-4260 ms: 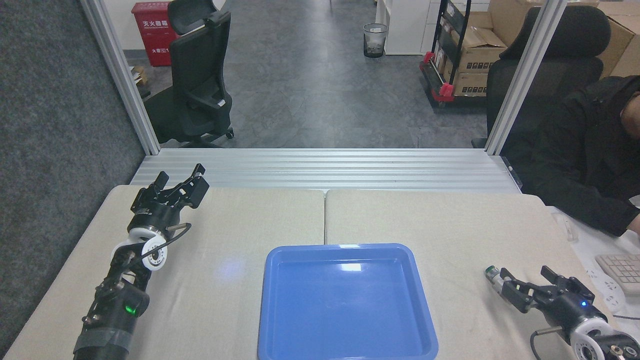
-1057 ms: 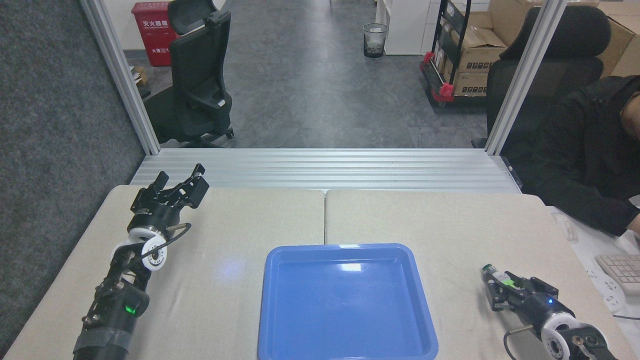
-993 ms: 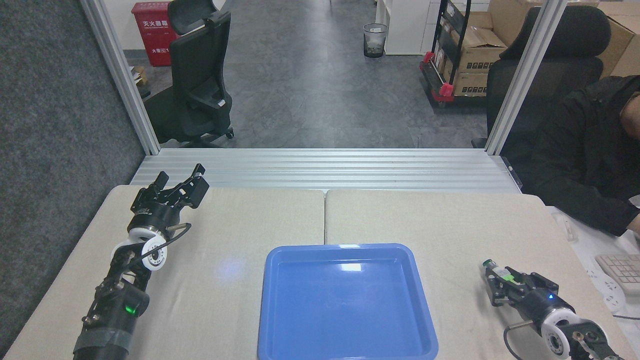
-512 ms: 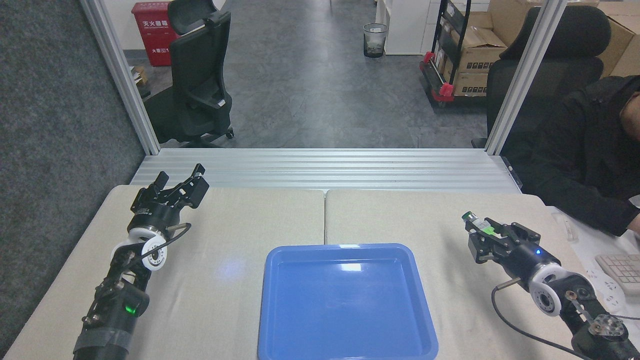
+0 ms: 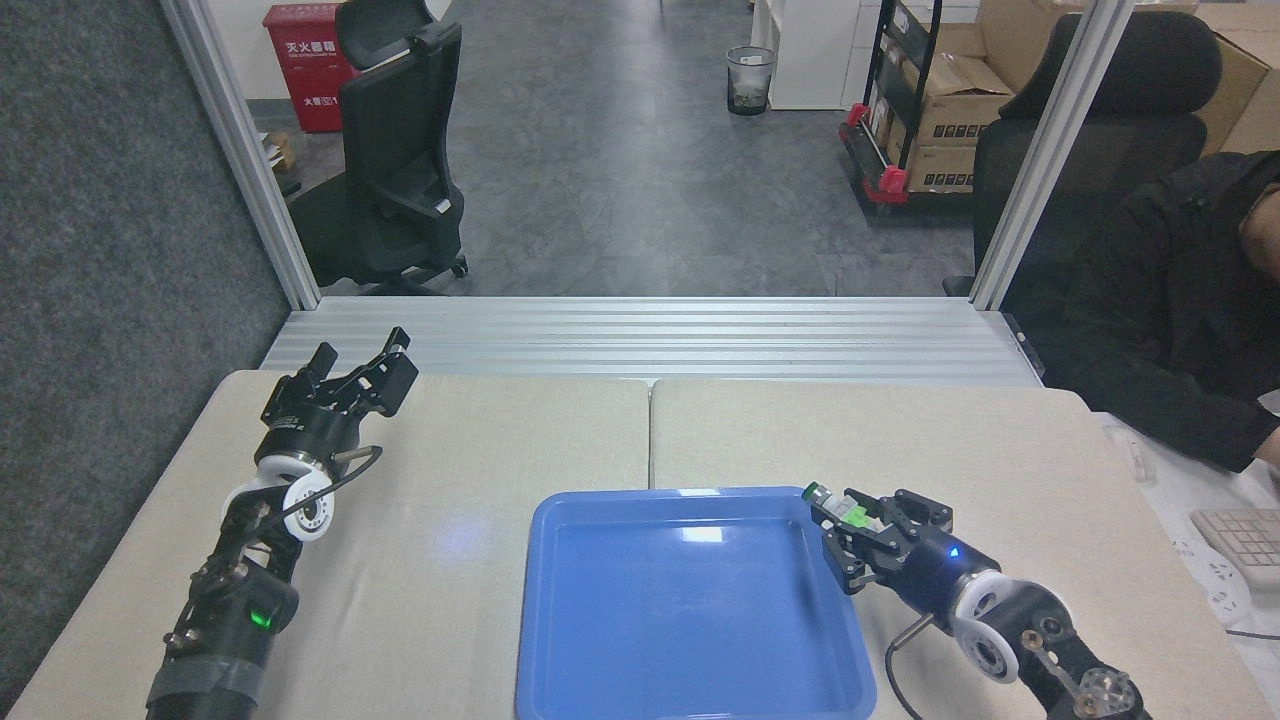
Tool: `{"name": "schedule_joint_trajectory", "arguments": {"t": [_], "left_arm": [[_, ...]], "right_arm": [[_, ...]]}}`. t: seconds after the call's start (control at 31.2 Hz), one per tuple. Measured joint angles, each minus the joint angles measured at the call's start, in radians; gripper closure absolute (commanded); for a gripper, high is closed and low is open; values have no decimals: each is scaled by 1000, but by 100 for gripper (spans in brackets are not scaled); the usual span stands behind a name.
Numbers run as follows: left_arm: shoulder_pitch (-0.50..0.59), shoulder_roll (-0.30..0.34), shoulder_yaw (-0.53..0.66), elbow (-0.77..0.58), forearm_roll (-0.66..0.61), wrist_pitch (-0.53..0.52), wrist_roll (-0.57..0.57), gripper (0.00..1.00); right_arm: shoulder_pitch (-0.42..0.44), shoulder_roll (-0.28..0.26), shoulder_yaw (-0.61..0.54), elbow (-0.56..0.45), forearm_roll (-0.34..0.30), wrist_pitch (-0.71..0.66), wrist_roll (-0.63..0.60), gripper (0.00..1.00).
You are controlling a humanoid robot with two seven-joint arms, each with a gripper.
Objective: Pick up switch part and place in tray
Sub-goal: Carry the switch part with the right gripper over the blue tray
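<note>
The switch part [image 5: 838, 506], seemingly light, rigid and smooth-sided, sat clamped by its green middle in the right end effector [image 5: 850, 525], over the tray's [image 5: 690, 700] right rim.

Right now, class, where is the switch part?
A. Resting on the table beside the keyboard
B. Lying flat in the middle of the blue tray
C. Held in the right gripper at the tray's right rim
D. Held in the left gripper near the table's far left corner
C: the switch part sits clamped in the right gripper at the right rim of the tray, while the left gripper holds nothing.
</note>
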Motion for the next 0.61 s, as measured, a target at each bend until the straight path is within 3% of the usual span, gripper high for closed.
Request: {"name": "schedule_joint_trajectory", "arguments": {"t": [0.61], "left_arm": [[0, 0, 0, 0, 0, 0, 0, 0]], "right_arm": [[43, 64, 51, -34, 46, 1, 3, 100]]}}
